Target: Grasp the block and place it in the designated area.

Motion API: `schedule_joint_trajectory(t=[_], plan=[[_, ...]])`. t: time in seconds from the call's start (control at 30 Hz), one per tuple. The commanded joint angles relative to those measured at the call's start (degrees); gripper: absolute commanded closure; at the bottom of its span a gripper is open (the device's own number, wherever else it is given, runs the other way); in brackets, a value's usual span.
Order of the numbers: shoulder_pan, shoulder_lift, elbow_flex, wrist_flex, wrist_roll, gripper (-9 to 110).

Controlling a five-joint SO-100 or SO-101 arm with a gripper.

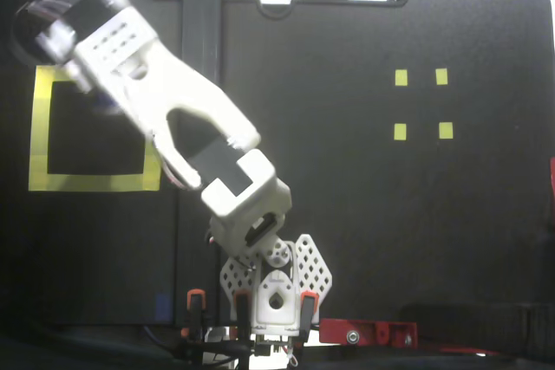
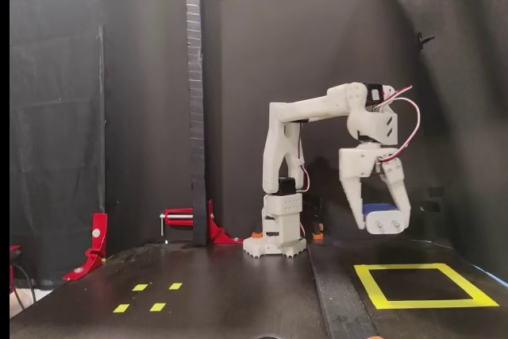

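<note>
The arm [image 2: 317, 109] stands on its white base [image 2: 274, 245] at the rear of the black desk [image 2: 238, 291] and reaches out toward the right of the side-on fixed view. Its upper links run nearly level, and the wrist section turns downward so that the tool [image 2: 381, 224] points at the desk surface.

The tool is closed around the block [image 2: 379, 209], a dark-blue piece visible between the two white fingers. The fingers sit close together with the block filling the space between them. The block is held clear of the desk, above it and not touching it.

The designated area [image 2: 373, 285], a square frame of yellow tape around a black centre, lies on the desk below and slightly in front of the tool in this view. In the fixed view from above, the designated area [image 1: 39, 140] is at the left, and the arm [image 1: 173, 110] extends diagonally from its base [image 1: 276, 288] up and to the left, covering the frame's upper right corner. The tool and the block cannot be made out in that view; the wrist end is blurred.

Four small yellow tape squares [image 1: 421, 104] sit well apart from the frame, at the right of the view from above. Red clamps [image 2: 186, 224] are fixed at the desk edge.
</note>
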Motion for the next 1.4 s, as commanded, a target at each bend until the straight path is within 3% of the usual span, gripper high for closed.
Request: schedule_joint_trajectory(t=[0.0, 0.5, 1.37], plan=[[-1.32, 4.04, -0.18, 0.18, 1.05, 82], [-1.93, 2.81, 2.9, -2.9, 1.32, 82], [-4.83, -19.07, 3.87, -14.85, 3.52, 82]])
